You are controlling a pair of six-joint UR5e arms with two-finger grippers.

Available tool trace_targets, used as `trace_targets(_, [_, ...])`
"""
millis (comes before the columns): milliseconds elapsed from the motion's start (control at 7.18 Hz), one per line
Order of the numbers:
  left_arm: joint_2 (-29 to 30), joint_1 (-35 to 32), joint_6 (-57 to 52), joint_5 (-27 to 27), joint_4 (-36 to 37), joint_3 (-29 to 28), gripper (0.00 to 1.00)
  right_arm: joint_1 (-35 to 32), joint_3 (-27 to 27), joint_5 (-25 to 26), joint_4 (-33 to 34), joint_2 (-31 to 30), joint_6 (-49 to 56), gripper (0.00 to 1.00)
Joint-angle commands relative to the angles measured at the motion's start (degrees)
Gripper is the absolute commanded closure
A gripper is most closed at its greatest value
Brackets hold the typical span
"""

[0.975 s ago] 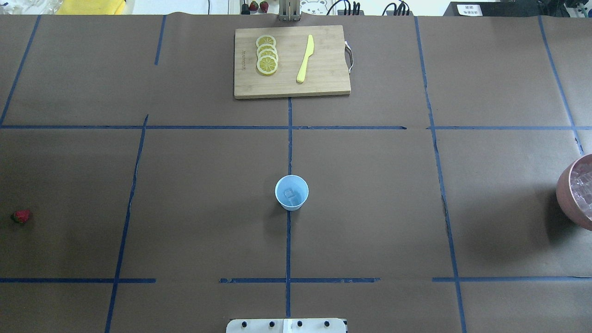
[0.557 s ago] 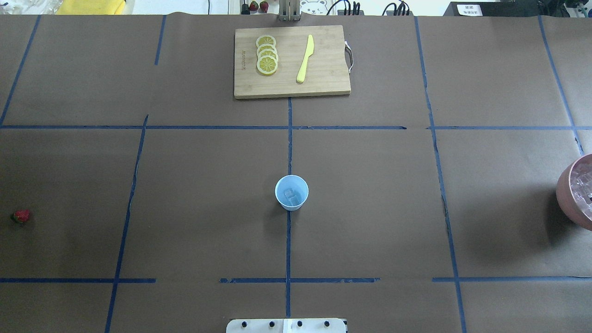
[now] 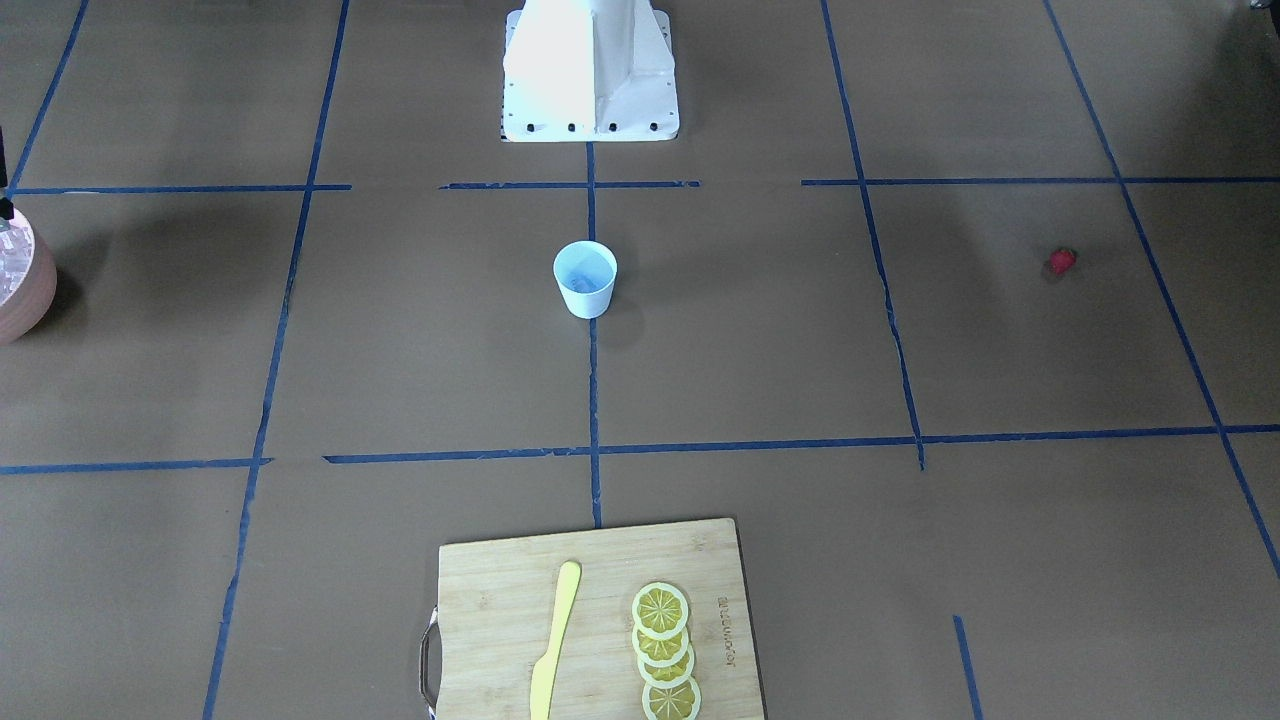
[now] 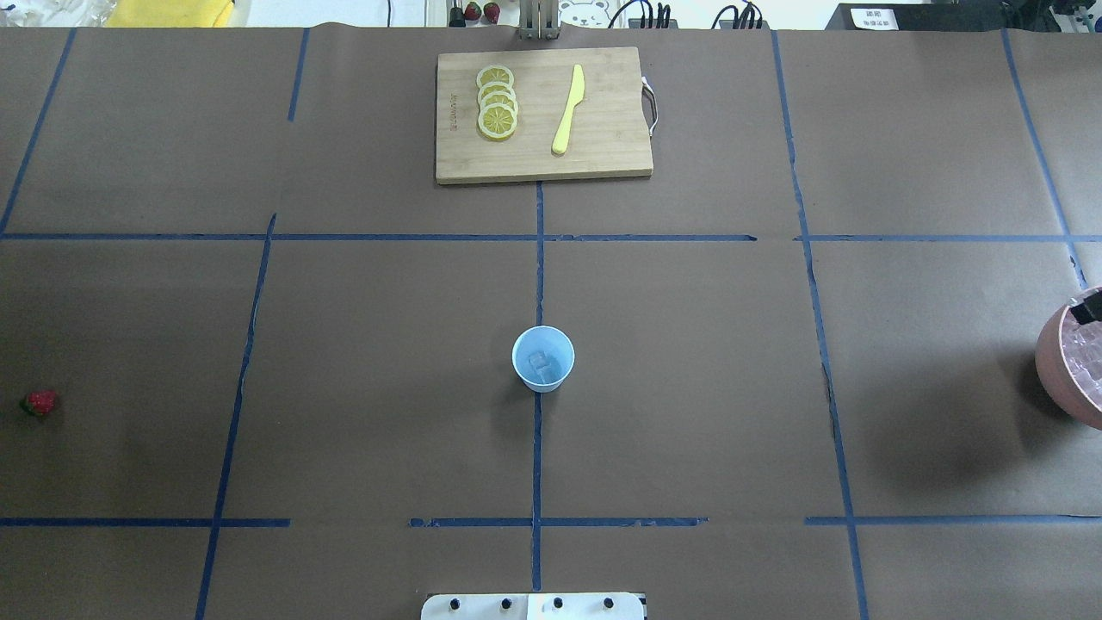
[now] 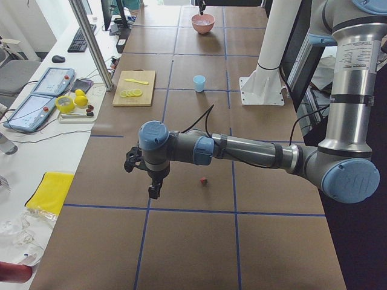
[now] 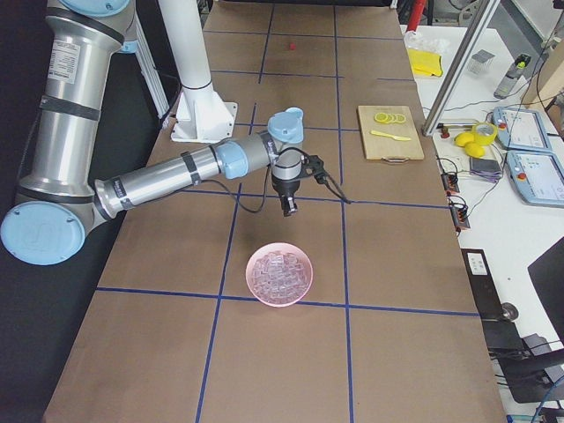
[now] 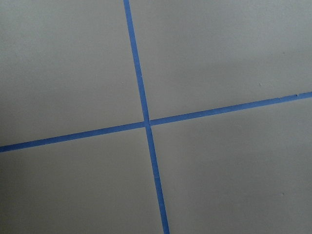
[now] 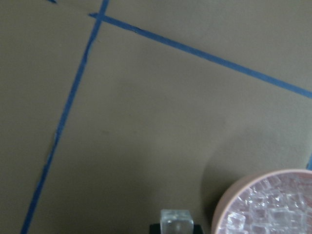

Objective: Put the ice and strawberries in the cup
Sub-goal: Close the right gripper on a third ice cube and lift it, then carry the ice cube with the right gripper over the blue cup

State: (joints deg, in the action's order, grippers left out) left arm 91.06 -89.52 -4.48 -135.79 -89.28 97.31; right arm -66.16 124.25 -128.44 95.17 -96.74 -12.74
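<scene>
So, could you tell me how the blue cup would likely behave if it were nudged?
The cup looks like thin plastic, so probably light and easily slid. It tapers to a narrow base, so a high push may tip it; the ice inside adds little weight.

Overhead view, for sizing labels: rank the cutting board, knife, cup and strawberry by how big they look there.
1. cutting board
2. knife and cup: unsure; the knife is longer, the cup wider, and the knife lies farther from the camera.
3. strawberry
</scene>
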Motion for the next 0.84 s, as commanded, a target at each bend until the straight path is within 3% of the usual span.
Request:
trace_targets(0, [0.0,0.0,0.0,0.0,0.1,-0.2,0.0,6.5,-1.0,-0.2,17.8,21.5,-8.3,1.0])
trace_targets(139, [0.0,0.0,0.0,0.0,0.0,-0.5,0.0,11.1,-5.7,0.2,20.8,31.9,-15.9,1.0])
trace_targets(279, [0.0,0.0,0.0,0.0,0.0,-0.5,0.0,15.8,-9.9,1.4,20.6,38.7,-25.8,1.0])
trace_targets(697, [0.0,0.6,0.0,0.1,0.0,-0.9,0.0,27.3,-25.3,9.6,18.0,56.6,-42.4,1.0])
